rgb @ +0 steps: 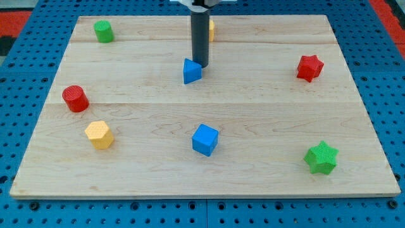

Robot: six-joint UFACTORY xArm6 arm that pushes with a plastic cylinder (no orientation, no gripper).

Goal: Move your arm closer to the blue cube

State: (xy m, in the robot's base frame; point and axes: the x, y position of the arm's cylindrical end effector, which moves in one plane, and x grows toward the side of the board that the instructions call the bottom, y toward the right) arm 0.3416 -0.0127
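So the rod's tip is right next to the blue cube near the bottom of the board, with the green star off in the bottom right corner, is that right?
Not quite. In the camera view my tip sits beside the other blue block, the wedge-like one toward the view's top, not the blue cube, which lies apart near the view's bottom. The green star is in the bottom right corner as you said.

pale wooden board (pixel 266 114) lying on a blue perforated table (pixel 19 76).

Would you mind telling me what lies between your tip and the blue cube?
In the camera view, only bare wood lies between my tip and the blue cube. The blue wedge sits just left of my tip, off that line.
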